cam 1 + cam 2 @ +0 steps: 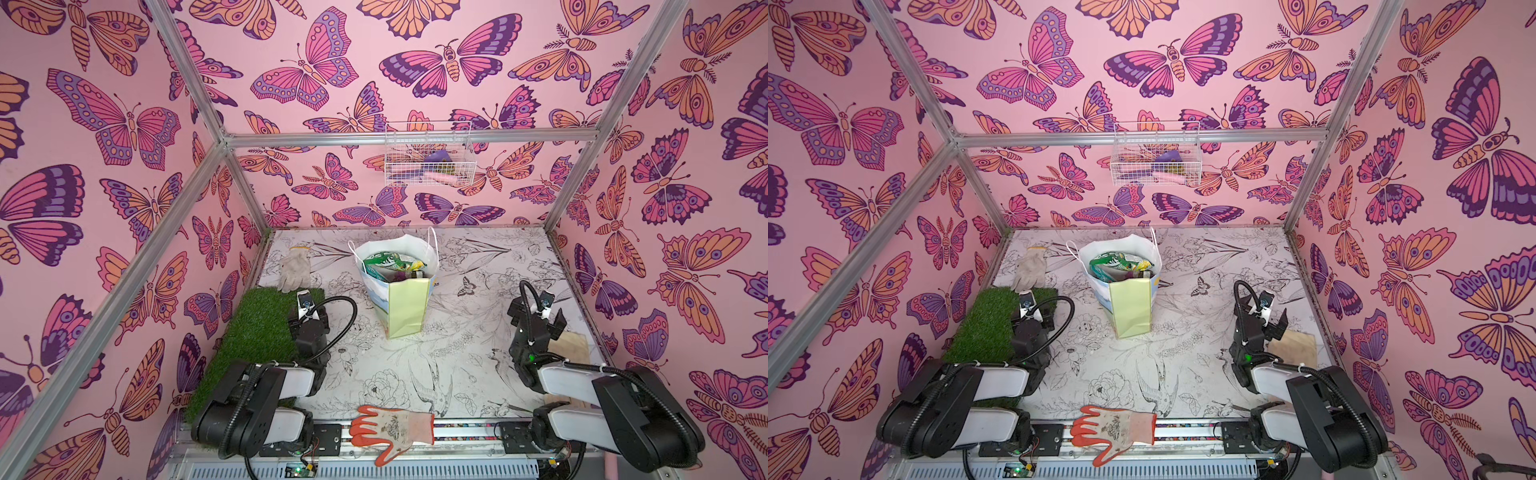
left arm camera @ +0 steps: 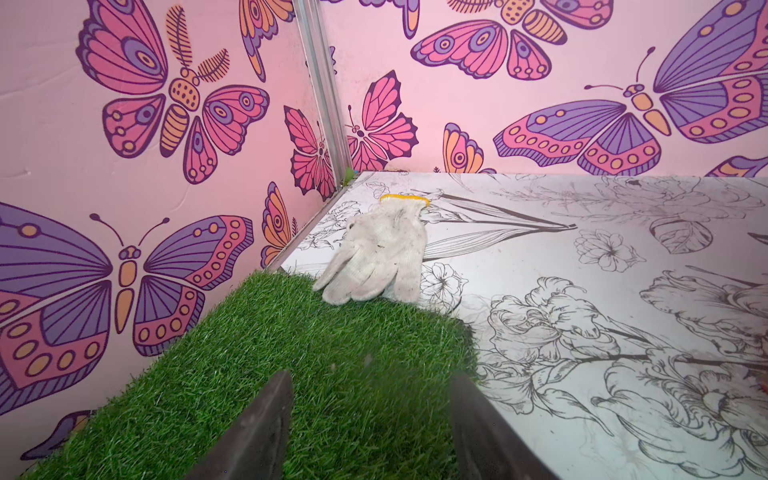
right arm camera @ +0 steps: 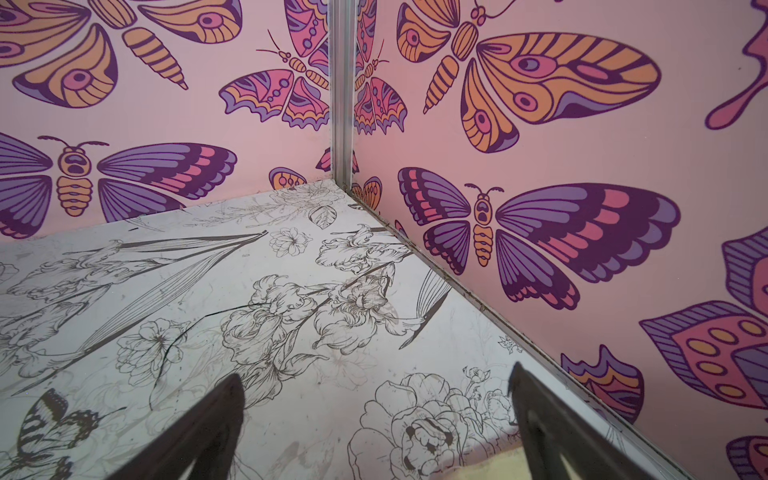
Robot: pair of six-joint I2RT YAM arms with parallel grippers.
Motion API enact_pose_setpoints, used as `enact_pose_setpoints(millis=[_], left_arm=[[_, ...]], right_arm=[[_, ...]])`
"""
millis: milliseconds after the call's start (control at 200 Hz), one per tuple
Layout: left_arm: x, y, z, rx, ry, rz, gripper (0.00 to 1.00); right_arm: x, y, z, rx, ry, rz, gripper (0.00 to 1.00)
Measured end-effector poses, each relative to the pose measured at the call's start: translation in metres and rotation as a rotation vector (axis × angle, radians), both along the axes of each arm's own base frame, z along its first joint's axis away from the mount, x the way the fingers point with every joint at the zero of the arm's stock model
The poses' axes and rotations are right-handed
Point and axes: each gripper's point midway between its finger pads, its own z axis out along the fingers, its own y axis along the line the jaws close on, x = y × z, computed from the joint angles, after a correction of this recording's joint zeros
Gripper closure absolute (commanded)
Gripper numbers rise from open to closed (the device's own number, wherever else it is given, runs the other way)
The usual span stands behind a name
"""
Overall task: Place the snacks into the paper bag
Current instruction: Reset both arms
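Orange work glove [image 1: 390, 430] lay before paper bag [image 1: 405, 307]. Snacks [image 1: 386, 262] inside seemed light, slick; lift via handles [image 1: 432, 237]. L gripper [image 2: 372, 378] & R gripper [image 3: 376, 372] gaped empty.

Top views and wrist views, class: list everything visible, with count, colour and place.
Paper bag: one, pale yellow-green, upright mid-table.
Snacks: several, green, teal, purple, inside paper bag.
Cloth glove: one, pale, far left, touching grass mat.
Work glove: one, orange-and-white, near edge.
Grass mat: one, green, left side.
Wire basket: one, white, back wall.
Wooden board: one, tan, right edge.
Table: one, white with black flower drawings.
Left arm: one, black-and-white, jaws open over grass mat.
Right arm: one, black-and-white, jaws open, empty.
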Motion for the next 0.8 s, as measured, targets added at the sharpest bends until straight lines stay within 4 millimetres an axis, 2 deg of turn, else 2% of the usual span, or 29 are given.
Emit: enact_pose_setpoints(millis=[205,341,601,741,771,796], left_arm=[[0.001,0.003,-0.011,0.019,0.006,0.014,0.37],[0.001,0.003,-0.005,0.016,-0.024,0.015,0.36],[0.0,0.0,-0.004,0.016,-0.031,-0.006,0.3],[0.003,-0.005,-0.008,0.028,-0.016,-0.041,0.19],[0.003,-0.006,-0.009,0.03,-0.013,-0.046,0.01],[0.003,-0.006,-0.009,0.036,-0.008,-0.05,0.01]], right_arm=[[0.002,-0.005,-0.015,-0.004,0.013,-0.019,0.01],[0.0,-0.005,-0.016,-0.001,-0.003,-0.016,0.01],[0.011,0.013,-0.019,-0.05,0.013,0.08,0.01],[0.016,0.027,-0.021,-0.089,0.039,0.152,0.01],[0.018,0.03,-0.023,-0.1,0.047,0.169,0.01],[0.019,0.033,-0.023,-0.108,0.054,0.181,0.01]])
